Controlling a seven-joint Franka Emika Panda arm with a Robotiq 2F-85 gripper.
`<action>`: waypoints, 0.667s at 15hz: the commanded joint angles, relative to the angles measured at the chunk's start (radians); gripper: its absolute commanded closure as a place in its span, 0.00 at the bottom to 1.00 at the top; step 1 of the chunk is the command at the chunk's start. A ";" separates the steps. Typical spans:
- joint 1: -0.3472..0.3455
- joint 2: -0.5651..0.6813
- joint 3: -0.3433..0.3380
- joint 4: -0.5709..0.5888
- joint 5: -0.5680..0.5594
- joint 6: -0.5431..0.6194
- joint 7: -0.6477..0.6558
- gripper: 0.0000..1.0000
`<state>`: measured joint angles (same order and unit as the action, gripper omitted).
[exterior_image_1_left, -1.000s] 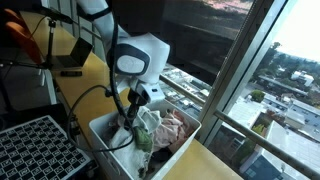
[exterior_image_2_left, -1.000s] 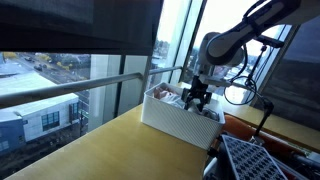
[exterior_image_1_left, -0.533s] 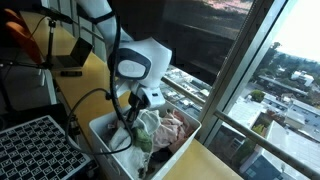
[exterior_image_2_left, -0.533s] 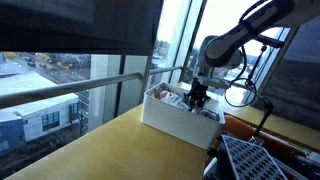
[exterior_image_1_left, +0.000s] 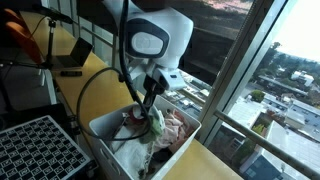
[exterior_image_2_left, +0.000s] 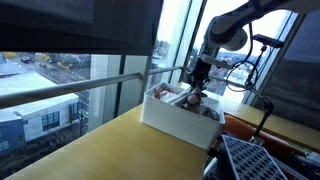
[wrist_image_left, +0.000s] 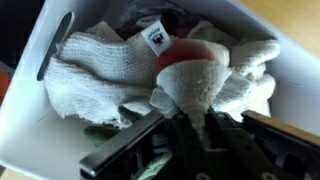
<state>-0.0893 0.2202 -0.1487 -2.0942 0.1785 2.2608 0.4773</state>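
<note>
In the wrist view, my gripper (wrist_image_left: 190, 125) is shut on a bunched white knitted cloth (wrist_image_left: 190, 85) with a red patch at its top. The cloth hangs from the jaws above a white bin (wrist_image_left: 30, 95). The bin holds more crumpled white cloths (wrist_image_left: 95, 70), one of them with a small black-and-white tag (wrist_image_left: 155, 37). In both exterior views the gripper (exterior_image_1_left: 150, 103) (exterior_image_2_left: 199, 82) hovers just over the bin (exterior_image_1_left: 115, 135) (exterior_image_2_left: 175, 120). The pinched cloth (exterior_image_1_left: 155, 122) (exterior_image_2_left: 197, 98) trails down into the pile.
A black grid board (exterior_image_1_left: 35, 150) (exterior_image_2_left: 262, 160) lies beside the wooden table (exterior_image_2_left: 100, 150). Large windows with a metal rail (exterior_image_2_left: 100, 85) stand right behind the bin. A desk with a laptop (exterior_image_1_left: 70, 60) sits behind the arm.
The jaws closed on the cloth down in the bin. The arm then rose, drawing the cloth up out of the pile.
</note>
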 joint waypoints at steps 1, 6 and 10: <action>-0.009 -0.139 -0.006 0.057 0.006 -0.072 0.014 0.96; 0.011 -0.328 0.039 0.112 0.000 -0.137 0.040 0.96; 0.060 -0.481 0.131 0.088 0.012 -0.184 0.061 0.96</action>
<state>-0.0588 -0.1546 -0.0746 -1.9841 0.1785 2.1158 0.5128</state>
